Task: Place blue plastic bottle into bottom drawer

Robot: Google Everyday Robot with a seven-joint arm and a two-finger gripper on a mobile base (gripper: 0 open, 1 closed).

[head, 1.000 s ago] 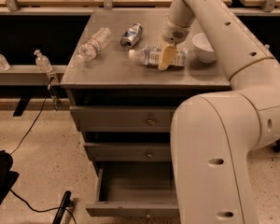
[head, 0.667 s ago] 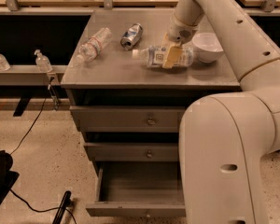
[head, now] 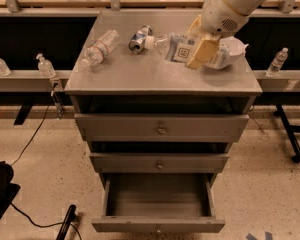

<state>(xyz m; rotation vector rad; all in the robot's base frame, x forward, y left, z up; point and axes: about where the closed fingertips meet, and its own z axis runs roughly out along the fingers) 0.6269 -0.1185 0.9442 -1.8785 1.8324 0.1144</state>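
Gripper (head: 196,44) is over the right half of the cabinet top (head: 140,78), fingers closed across the label end of the blue plastic bottle (head: 175,47). Firm side grasp, no gap visible.

Change over the last second: the bottle is now up off the surface. It was lying on the top and now hangs roughly level in the grip, cap pointing left toward the crushed can (head: 139,38). Lift-off looks real, but there's little clearance under it from this angle, so call it probable.

The arm (head: 229,4) has also swung out of the way. It was blocking the right side of the drawers; now the whole front is visible.

The clear bottle (head: 100,49) and white bowl (head: 234,48) haven't moved.

Meaning: pick is done, transport is starting. The bottom drawer (head: 158,226) is pulled open with nothing visible in it, well below and forward of the bottle. Next the bottle needs to come out past the cabinet's front edge, then go down into the drawer.
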